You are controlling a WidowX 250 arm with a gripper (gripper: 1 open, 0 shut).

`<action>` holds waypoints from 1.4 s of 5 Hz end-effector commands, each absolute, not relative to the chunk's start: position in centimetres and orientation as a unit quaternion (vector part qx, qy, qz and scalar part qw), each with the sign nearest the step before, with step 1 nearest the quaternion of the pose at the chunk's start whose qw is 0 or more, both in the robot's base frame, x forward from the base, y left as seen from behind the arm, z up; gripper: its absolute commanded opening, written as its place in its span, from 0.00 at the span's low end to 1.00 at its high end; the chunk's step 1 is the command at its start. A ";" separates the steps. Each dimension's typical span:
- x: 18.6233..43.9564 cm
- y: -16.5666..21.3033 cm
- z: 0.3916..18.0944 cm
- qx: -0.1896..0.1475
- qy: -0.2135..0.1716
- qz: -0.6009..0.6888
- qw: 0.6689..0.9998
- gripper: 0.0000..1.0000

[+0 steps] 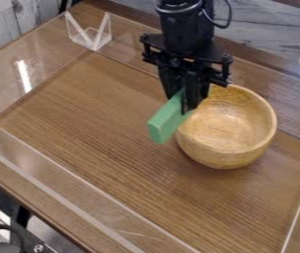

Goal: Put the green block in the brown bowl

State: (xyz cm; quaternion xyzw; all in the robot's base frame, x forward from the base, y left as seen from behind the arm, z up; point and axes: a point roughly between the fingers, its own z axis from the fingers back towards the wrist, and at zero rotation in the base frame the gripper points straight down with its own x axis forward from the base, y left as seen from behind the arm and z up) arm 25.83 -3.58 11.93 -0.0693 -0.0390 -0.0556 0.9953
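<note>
Over the bowl's 9 o'clock rim: gripper (187, 96) pointing down, jaws clenched on the green block (168, 119).
Block pose: tilted, upper end pinched, lower end hanging outside the brown bowl (227, 124) at its 9 o'clock side, clear of the table (87, 138).
Why held so: gripping one end likely lets the long bar be tipped into the hollow.
Step judged: carry nearly done, release not yet.
Count: one block, one bowl, one gripper.
</note>
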 end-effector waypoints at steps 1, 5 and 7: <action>26.8 -4.2 13.5 -0.068 -0.094 -0.077 0.990 0.00; 28.3 -4.8 12.7 -0.064 -0.148 -0.095 0.982 0.00; 28.8 -4.7 12.4 -0.064 -0.166 -0.099 0.979 0.00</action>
